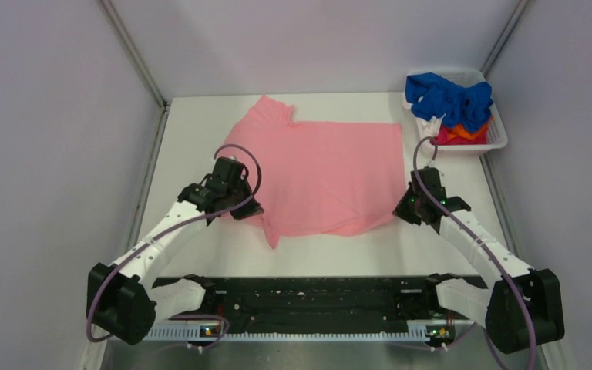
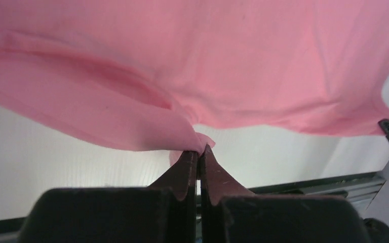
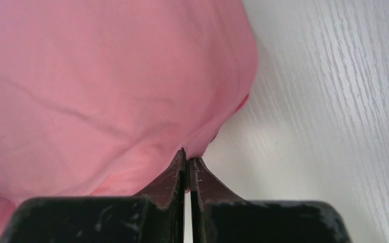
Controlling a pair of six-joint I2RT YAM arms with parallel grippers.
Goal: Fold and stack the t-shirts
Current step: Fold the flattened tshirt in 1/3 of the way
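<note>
Both near corners of salmon-pink t-shirt (image 1: 331,173) pinched, by left claw (image 2: 198,152) and right claw (image 3: 186,156). We judge 1st fold starting; next we lift together, lay near edge over far edge.

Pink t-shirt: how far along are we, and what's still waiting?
Done: the pink t-shirt lies spread on the table. In hand: the left end effector and right end effector are each shut on its near edge; no finished fold shows. Left: the blue t-shirt and an orange t-shirt under it sit in the basket; nothing is stacked.
</note>
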